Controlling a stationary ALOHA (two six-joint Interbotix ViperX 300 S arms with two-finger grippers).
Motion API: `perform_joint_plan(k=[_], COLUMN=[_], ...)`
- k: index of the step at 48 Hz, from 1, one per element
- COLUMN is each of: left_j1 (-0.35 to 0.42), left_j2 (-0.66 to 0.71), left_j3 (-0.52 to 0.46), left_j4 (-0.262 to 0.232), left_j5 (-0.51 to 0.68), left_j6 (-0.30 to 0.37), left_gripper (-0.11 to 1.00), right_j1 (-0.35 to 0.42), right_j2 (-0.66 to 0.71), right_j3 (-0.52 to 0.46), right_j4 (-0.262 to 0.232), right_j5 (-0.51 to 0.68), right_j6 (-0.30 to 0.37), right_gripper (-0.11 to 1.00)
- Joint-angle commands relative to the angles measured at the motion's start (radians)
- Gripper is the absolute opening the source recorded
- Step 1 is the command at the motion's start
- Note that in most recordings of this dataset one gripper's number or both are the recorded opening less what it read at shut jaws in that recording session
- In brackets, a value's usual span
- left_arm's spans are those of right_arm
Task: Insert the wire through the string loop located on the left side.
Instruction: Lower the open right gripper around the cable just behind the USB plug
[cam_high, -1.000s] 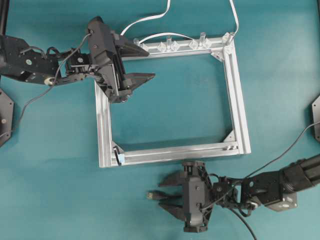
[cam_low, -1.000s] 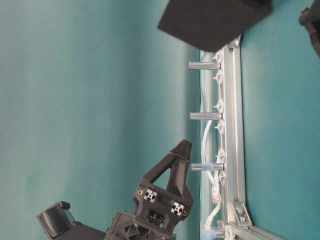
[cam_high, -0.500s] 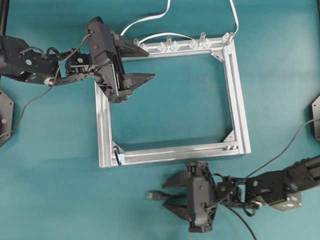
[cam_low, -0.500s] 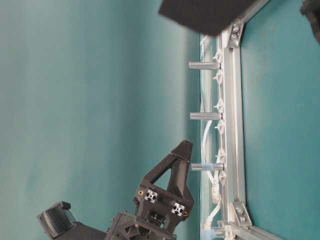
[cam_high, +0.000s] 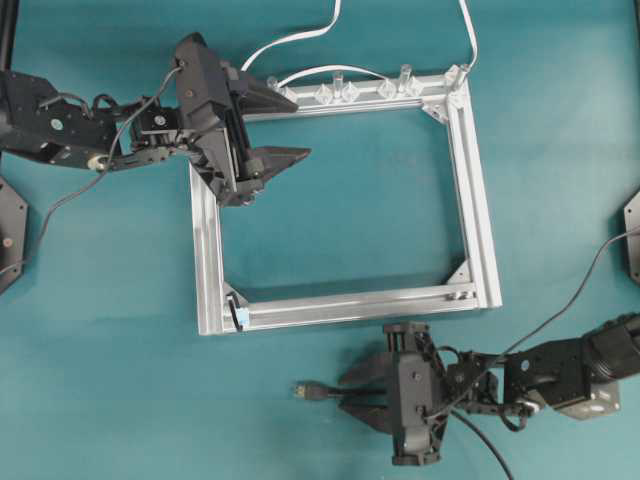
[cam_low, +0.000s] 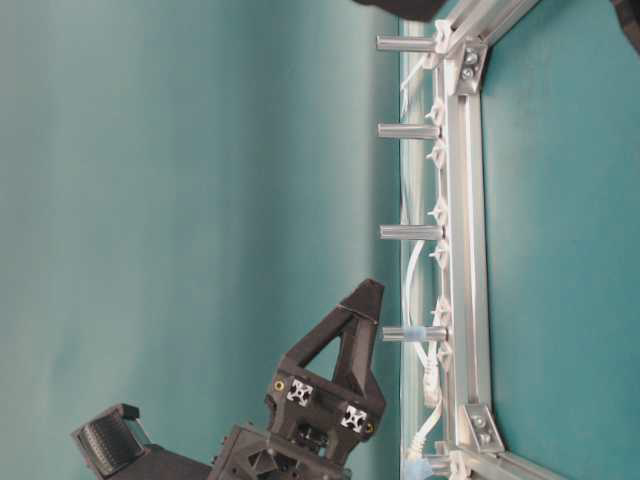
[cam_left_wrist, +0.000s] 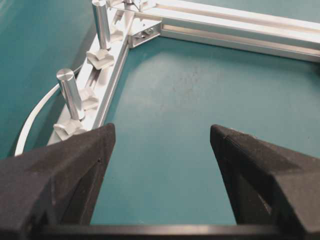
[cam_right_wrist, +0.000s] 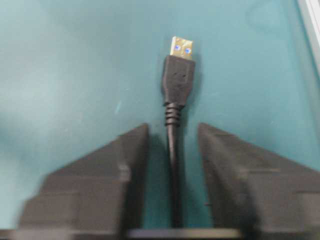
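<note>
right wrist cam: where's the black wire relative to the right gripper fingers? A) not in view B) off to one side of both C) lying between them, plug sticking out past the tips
C: the wire runs up the gap between the fingers of the right gripper, its plug beyond the tips.

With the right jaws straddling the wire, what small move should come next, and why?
Probably finish closing the right gripper. The wire lies between the jaws just behind its plug, with gaps showing on both sides, so it isn't clamped yet. The string loop waits on the frame.
</note>
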Motion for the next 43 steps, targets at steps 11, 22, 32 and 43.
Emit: perform_joint_plan(k=[11, 22, 32, 43], left_j1=[-0.015, -0.025, -0.028, -0.029], left_j2=[-0.026, -0.026, -0.026, -0.028], left_j3=[-0.011, -0.009, -0.009, -0.009], left_j4=[0.003, 0.003, 0.003, 0.003], left_j5=[-0.005, -0.002, 0.006, 0.006], left_j6=[0.000, 0.000, 0.000, 0.000], left_gripper=[0.81, 0.81, 0.81, 0.81], right_j1=[0.017, 0.017, 0.017, 0.017], right_j2=[-0.012, -0.014, -0.014, -0.020], right_j3=[0.003, 0.006, 0.006, 0.005], right_j4=[0.003, 0.003, 0.003, 0.003], right_j5=[0.077, 0.064, 0.063, 0.037], right_j6=[0.002, 0.003, 0.003, 0.003], right_gripper=[0.08, 0.08, 0.08, 0.08])
